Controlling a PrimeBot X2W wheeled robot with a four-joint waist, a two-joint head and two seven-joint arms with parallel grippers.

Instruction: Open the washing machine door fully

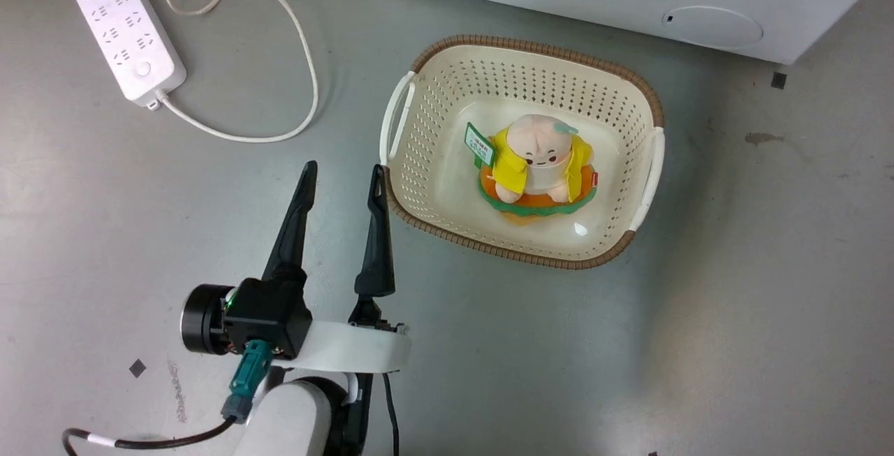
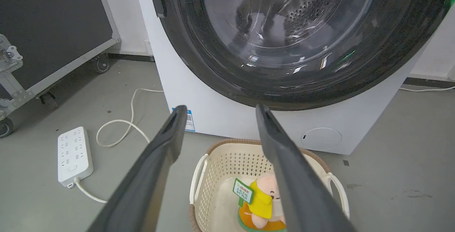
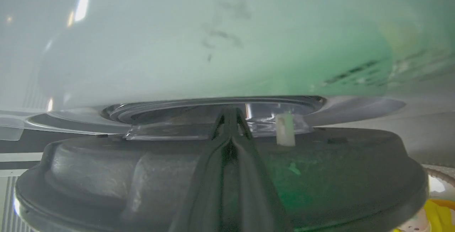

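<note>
Cream perforated plastic basket (image 1: 447, 93) blocked grey floor (image 1: 356, 107) before white washing machine (image 1: 824, 9); white power strip (image 1: 129, 30), looped cord (image 1: 307, 65) lay left; floor between them was bare.

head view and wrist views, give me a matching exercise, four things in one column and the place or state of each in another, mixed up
Things:
1. plush toy
2. power strip
3. left gripper
4. right gripper

Place or state:
a. shut, fingers pressed together
b. open and empty, to the left of the basket in the head view
c. flat on the grey floor, white cord attached
d. inside the basket

Pairs: 1-d, 2-c, 3-b, 4-a
</note>
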